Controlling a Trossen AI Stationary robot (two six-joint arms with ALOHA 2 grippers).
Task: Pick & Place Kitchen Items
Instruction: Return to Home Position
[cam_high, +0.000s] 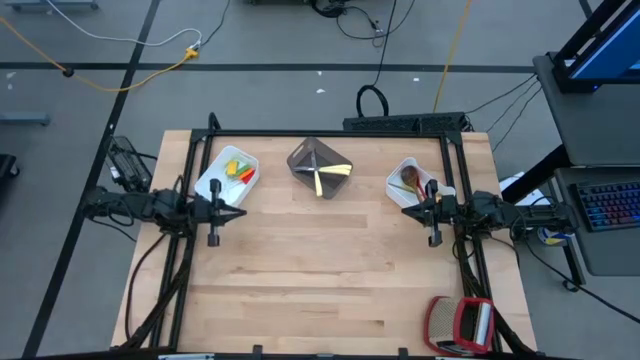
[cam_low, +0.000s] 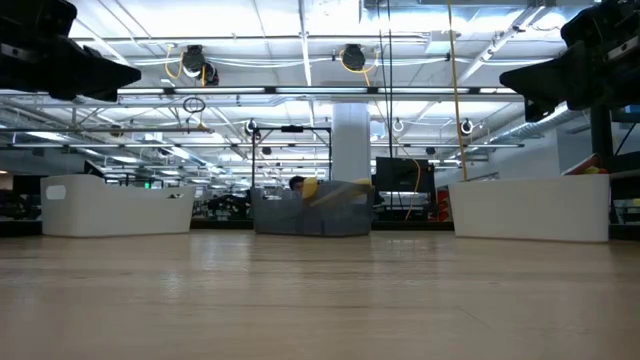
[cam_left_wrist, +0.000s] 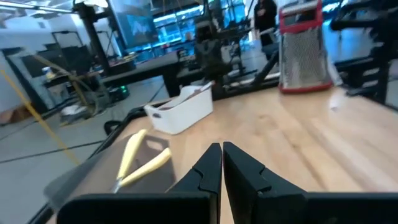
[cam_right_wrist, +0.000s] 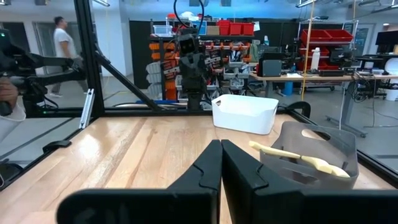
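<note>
The kitchen items lie in three bins along the far side of the table. The left white bin (cam_high: 227, 178) holds yellow, green, red and orange utensils (cam_high: 238, 172). The grey middle bin (cam_high: 319, 167) holds pale-handled knives (cam_left_wrist: 140, 163). The right white bin (cam_high: 413, 182) holds a brown wooden spoon (cam_high: 409, 180). My left gripper (cam_high: 244, 211) is shut, level above the table beside the left bin, with nothing in it. My right gripper (cam_high: 404, 210) is shut and empty, level beside the right bin.
A red-and-silver grater (cam_high: 460, 325) lies at the table's near right corner. Black frame bars (cam_high: 330, 133) run along the far edge and both sides. Bare wood (cam_high: 320, 270) spans the middle and near part of the table.
</note>
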